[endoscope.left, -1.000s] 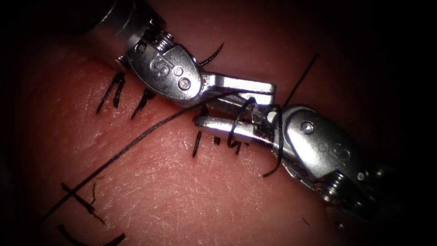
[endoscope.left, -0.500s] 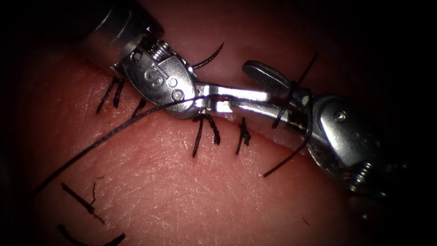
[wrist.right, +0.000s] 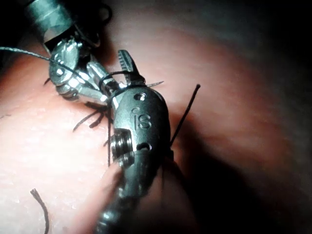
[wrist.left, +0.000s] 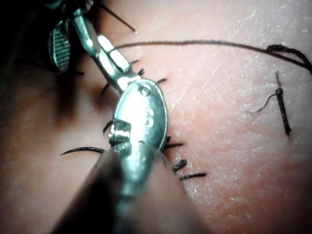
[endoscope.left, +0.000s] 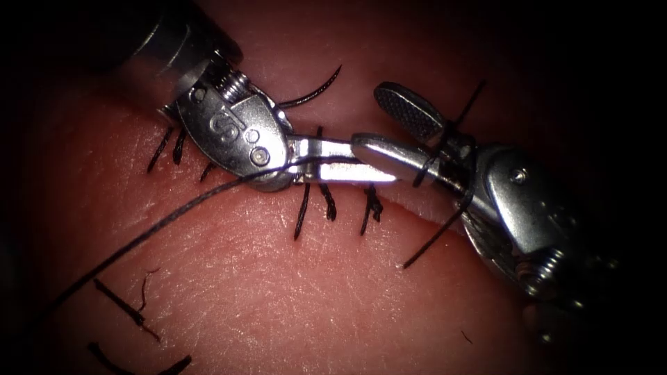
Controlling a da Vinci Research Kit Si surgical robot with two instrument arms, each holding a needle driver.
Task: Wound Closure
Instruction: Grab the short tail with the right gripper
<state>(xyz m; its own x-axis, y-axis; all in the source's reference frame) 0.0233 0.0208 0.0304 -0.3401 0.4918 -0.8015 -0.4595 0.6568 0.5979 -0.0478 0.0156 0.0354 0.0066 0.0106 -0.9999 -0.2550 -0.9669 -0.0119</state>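
My left tool [endoscope.left: 340, 164] reaches in from the upper left and lies along the cut [endoscope.left: 417, 208], jaws shut on the long thread [endoscope.left: 174, 212], which trails off to the lower left. My right tool [endoscope.left: 372, 118] comes from the right with its jaws open. One jaw is raised; the other lies against the left tool's tip. Thread loops [endoscope.left: 429, 161] are wound round the base of its jaws, and a free tail [endoscope.left: 434, 239] hangs below. In the left wrist view the left tool [wrist.left: 108, 54] holds the thread [wrist.left: 195, 43]. The right wrist view has the right tool [wrist.right: 114, 73] open with a loop [wrist.right: 116, 82] round it.
Several tied stitches [endoscope.left: 326, 203] cross the cut under the tools, and more [endoscope.left: 167, 146] lie beside the left tool's wrist. A thin curved needle [endoscope.left: 319, 89] sticks up behind the left tool. Cut ends of thread [endoscope.left: 125, 307] lie on the tissue at the lower left.
The right tool drew back to the right and opened its jaws, keeping the loops on them. The left tool slid a little to the left with the thread.
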